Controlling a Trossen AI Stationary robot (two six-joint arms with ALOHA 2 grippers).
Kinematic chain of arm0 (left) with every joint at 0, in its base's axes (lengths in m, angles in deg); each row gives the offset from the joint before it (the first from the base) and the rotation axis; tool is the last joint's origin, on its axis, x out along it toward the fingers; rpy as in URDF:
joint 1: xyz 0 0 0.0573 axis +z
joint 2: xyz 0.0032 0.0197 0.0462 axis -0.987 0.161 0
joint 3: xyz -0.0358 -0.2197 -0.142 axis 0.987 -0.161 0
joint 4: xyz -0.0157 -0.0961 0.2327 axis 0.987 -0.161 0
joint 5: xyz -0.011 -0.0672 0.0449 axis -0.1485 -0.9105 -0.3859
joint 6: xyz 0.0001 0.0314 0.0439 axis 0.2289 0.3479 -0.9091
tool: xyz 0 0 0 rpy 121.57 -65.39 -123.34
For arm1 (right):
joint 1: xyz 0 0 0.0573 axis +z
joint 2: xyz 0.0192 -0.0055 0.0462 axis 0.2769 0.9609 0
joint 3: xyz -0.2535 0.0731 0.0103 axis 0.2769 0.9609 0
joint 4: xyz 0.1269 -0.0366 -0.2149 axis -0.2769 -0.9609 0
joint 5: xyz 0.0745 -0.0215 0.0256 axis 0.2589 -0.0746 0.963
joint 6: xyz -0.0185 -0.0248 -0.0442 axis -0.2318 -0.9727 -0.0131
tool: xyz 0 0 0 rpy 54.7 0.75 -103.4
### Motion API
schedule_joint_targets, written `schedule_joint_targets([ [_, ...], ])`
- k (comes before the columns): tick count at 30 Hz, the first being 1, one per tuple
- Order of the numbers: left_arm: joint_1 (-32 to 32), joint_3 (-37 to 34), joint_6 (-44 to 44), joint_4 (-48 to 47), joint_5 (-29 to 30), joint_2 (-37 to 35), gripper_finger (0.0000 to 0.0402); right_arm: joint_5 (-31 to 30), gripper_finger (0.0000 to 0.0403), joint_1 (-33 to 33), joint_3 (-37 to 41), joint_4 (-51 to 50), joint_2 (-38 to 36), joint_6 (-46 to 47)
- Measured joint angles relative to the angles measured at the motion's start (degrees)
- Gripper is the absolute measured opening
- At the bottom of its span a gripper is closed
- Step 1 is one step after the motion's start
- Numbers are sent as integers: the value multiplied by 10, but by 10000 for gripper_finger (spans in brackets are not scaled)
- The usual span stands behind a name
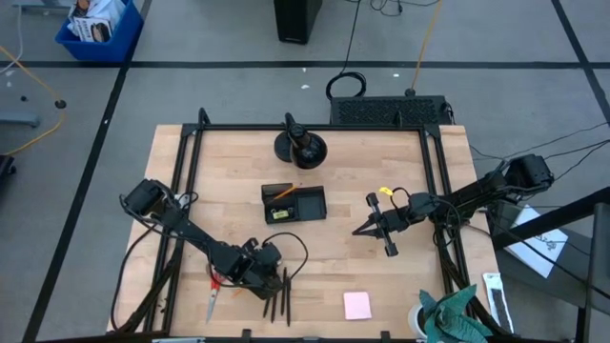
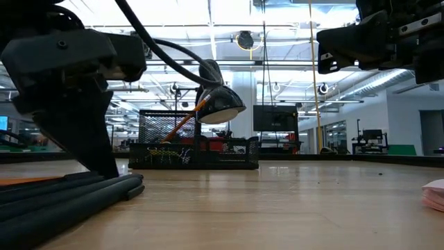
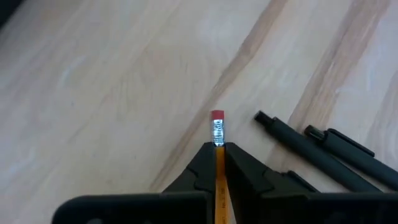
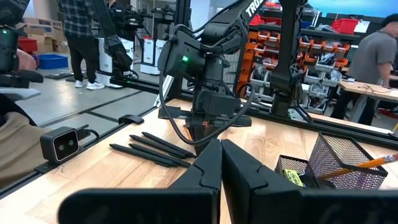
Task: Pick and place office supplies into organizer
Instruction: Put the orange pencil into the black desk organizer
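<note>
My left gripper [image 1: 259, 267] [image 3: 217, 148] is low over the table's near left part, shut on an orange pencil [image 3: 219, 167]. Four black pens [image 1: 278, 297] [image 3: 314, 152] lie side by side on the wood just beside it. The red-handled scissors [image 1: 212, 297] lie flat to their left. The pink sticky-note pad [image 1: 357, 305] lies near the near edge. The black organizer [image 1: 294, 203] [image 4: 339, 163] sits mid-table, with another orange pencil [image 4: 368, 165] leaning in its mesh cup. My right gripper [image 1: 360, 230] [image 4: 221, 144] hovers to the right of the organizer, shut and empty. My left gripper pinches the orange pencil between its two fingers just behind the metal ferrule [image 3: 217, 134]. The red eraser end [image 3: 217, 116] sticks out past the fingertips. The fingers point steeply down toward the table. The rest of the pencil is partly hidden by the gripper.
A round black stand base [image 1: 300, 148] sits behind the organizer near the far edge. A black frame [image 1: 191, 152] borders the table. A green potted plant stands at the near right corner. People stand in the room beyond the table in the right wrist view.
</note>
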Motion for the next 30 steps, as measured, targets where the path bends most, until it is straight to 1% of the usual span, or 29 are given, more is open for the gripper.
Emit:
schedule_joint_targets([
  [5, 1, -1, -28, -14, 35, -10, 5, 0, 0, 0, 0, 0, 0, 0],
  [8, 1, -2, -41, -17, 59, -23, 10, 0, 0, 0, 0, 0, 0, 0],
  [12, 2, -1, -59, -19, 95, -53, 18, 0, 0, 0, 0, -1, 0, 0],
  [15, 2, -1, -88, -16, 125, -80, 9, 0, 0, 0, 0, 0, 0, 0],
  [17, 2, 0, -119, -2, 156, -101, 5, 0, 0, 0, 0, 0, 0, 0],
  [19, 2, -1, -165, 3, 191, -125, 8, 0, 0, 0, 0, 0, 0, 0],
  [21, 6, 0, -224, 35, 219, -150, 17, 0, 0, 0, 0, 0, 0, 0],
  [23, 12, 0, -301, 66, 229, -182, 23, 0, 0, 0, 0, 0, 0, 0],
  [25, 23, 0, -388, 122, 223, -213, 24, 0, 0, 0, 0, 0, 0, 0],
  [27, 36, 1, -476, 175, 203, -240, 19, 0, 0, 0, 0, 0, 0, 0],
  [30, 59, 1, -613, 249, 143, -273, 7, 0, 0, 0, 0, 0, 0, 0],
])
